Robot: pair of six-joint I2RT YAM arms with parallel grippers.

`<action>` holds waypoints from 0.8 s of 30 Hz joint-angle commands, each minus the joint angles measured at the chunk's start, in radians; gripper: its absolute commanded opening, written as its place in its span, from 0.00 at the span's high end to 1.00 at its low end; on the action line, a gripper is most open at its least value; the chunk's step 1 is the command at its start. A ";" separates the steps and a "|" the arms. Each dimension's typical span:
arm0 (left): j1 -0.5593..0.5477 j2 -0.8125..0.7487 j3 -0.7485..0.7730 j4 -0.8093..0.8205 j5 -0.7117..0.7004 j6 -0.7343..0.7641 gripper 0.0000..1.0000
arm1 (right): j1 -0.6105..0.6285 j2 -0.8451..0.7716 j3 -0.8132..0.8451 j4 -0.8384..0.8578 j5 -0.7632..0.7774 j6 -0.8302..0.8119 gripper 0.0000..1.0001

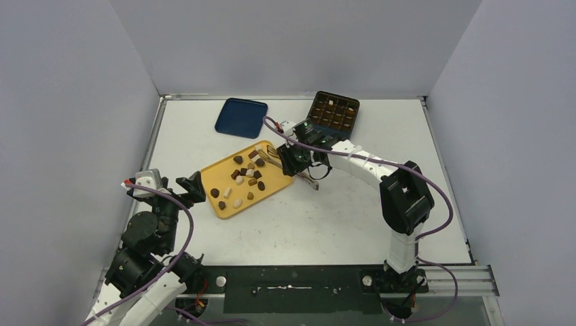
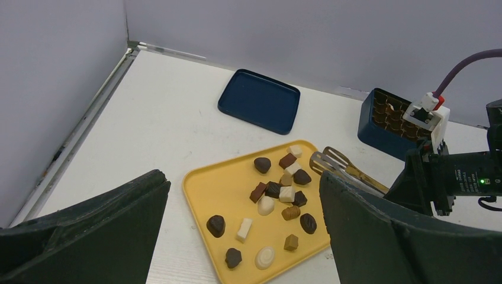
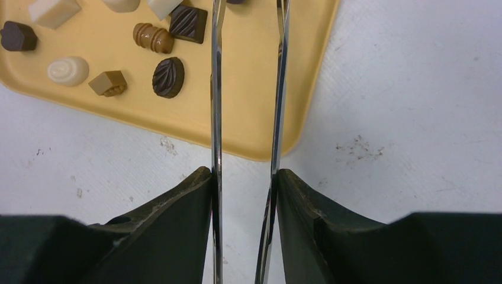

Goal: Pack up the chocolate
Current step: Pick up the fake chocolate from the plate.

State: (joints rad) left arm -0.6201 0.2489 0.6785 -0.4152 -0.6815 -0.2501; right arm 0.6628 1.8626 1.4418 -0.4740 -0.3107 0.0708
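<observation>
chocolate: about twenty small pieces (image 1: 246, 178), dark, caramel and white, lie loose on the yellow tray (image 1: 219, 178), left of the table's (image 1: 339, 217) middle; a pale one can be made out in the box.
step in hand: a later pick, by my reading. The tongs (image 2: 340, 164) reach over the tray's far right rim, their tips just beside the nearest pieces, and no piece shows between them.
right gripper: its jaws (image 3: 244, 177) pinch the two arms of the tongs, which stand apart.
left gripper: jaws (image 1: 193, 187) spread wide, holding nothing, at the tray's near left edge.
next move: bring the tips down around one piece, squeeze only until it is held, then carry it to a free cell.
box: dark blue with a grid inside (image 1: 333, 111), far and right of the tray, beyond the right arm.
lid: a flat blue one (image 1: 241, 117) lies far and left, well apart from the box.
in the way: the pieces crowd each other in the tray's middle, so the tips may nudge neighbours; an outlying one looks easier. The light tray could slide.
</observation>
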 commanded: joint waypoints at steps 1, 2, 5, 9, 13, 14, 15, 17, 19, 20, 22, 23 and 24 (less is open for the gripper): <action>0.005 0.003 0.006 0.028 -0.009 0.004 0.03 | 0.009 -0.003 0.003 0.024 -0.052 -0.039 0.58; 0.005 0.005 0.007 0.027 -0.009 0.005 0.03 | 0.011 0.002 0.003 0.023 -0.054 -0.041 0.57; 0.005 0.010 0.007 0.025 -0.009 0.005 0.03 | 0.021 0.010 -0.001 0.018 -0.057 -0.058 0.56; 0.005 0.010 0.008 0.024 -0.007 0.005 0.03 | 0.034 0.022 0.005 0.008 -0.021 -0.064 0.55; 0.005 0.010 0.008 0.021 -0.003 0.003 0.03 | 0.038 0.046 0.030 -0.006 -0.008 -0.063 0.55; 0.005 0.009 0.009 0.021 -0.003 0.003 0.03 | 0.041 0.049 0.032 -0.004 -0.006 -0.064 0.55; 0.005 0.009 0.009 0.021 -0.004 0.003 0.03 | 0.043 0.051 0.032 -0.002 -0.006 -0.063 0.55; 0.005 0.009 0.008 0.021 -0.003 0.003 0.03 | 0.046 0.059 0.035 0.001 0.001 -0.063 0.55; 0.005 0.009 0.007 0.023 -0.002 0.003 0.03 | 0.049 0.070 0.041 -0.001 0.008 -0.063 0.55; 0.005 0.010 0.007 0.023 -0.001 0.003 0.03 | 0.051 0.074 0.042 0.001 0.012 -0.063 0.55; 0.005 0.010 0.007 0.025 0.000 0.003 0.03 | 0.055 0.074 0.038 0.010 0.015 -0.064 0.56; 0.005 0.010 0.008 0.026 0.000 0.003 0.03 | 0.057 0.074 0.037 0.013 0.016 -0.063 0.57; 0.005 0.010 0.008 0.024 0.000 0.003 0.03 | 0.058 0.073 0.036 0.018 0.018 -0.063 0.57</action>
State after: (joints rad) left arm -0.6201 0.2501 0.6785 -0.4156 -0.6811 -0.2504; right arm 0.7074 1.9396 1.4399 -0.4953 -0.3115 0.0174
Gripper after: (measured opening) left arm 0.972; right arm 0.441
